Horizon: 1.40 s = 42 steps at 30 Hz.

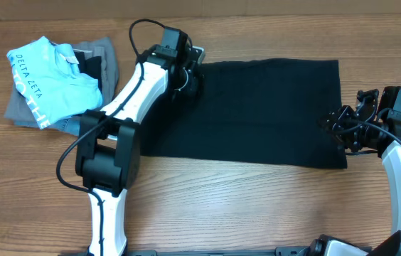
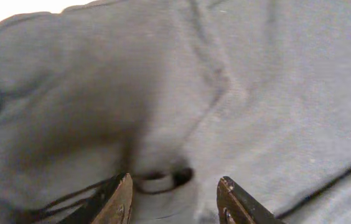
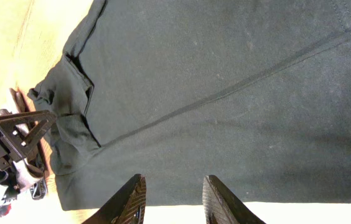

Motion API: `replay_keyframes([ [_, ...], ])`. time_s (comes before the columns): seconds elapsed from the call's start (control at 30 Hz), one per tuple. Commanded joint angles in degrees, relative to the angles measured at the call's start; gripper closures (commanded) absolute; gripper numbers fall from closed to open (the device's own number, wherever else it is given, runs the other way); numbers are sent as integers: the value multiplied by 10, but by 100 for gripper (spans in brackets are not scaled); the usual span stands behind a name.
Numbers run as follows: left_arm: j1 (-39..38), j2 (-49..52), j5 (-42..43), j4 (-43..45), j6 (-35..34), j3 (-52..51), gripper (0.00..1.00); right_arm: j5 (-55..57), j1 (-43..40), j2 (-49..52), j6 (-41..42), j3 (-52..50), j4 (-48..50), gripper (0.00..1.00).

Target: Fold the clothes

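At the far left, the light blue shirt [image 1: 47,78] lies on the grey garments [image 1: 21,108], just beside the left arm [image 1: 133,92]. If this arm swings back without care, I think it could drag the pile along. The left gripper [image 2: 174,199] has its fingers spread at the upper left corner of the black garment [image 1: 257,107] and pinches nothing. The cloth is a little bunched there, so closing could catch two layers or only a wrinkle, and the fold would come out crooked. The garment lies flat as a wide rectangle across the middle of the surface [image 1: 257,206], between the two arms. At its right edge, the right gripper [image 3: 174,200] is also partly spread, with its fingers over the hem and nothing between them. If it closes too high it may miss the thin edge, and if only one side lifts, the cloth may slide. The surface is smooth, light wood. Of the room, almost nothing shows.
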Motion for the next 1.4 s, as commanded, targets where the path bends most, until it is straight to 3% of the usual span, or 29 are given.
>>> replay_keyframes([
  [0.0, -15, -11, 38, 0, 21, -3, 55, 2, 4, -6, -3, 11, 2, 66],
  [0.17, -22, -11, 10, -33, 36, -3, 66, 2, 4, -6, -3, 11, 1, 66],
  [0.27, -22, -11, 11, -21, 27, -2, 44, 2, 4, -6, -2, 11, 3, 66],
  [0.37, -23, -11, 33, 5, 19, -2, 46, 3, 4, -6, -2, 11, 5, 62],
  [0.47, -26, -11, -59, -6, -10, -2, 48, 10, 3, -6, -2, 11, 3, 59],
  [0.53, -16, -11, -119, -17, -41, -2, 39, 16, 3, -6, -2, 11, -4, 58],
  [0.6, 8, -11, -129, -23, -61, -1, 39, 19, 3, -6, -2, 11, -8, 57],
  [0.83, 105, -7, -15, -13, -84, 0, 53, 19, 3, -6, -2, 11, -8, 57],
  [1.37, 88, 51, -8, 23, -101, -3, 50, 19, 4, -6, -2, 11, -10, 56],
])
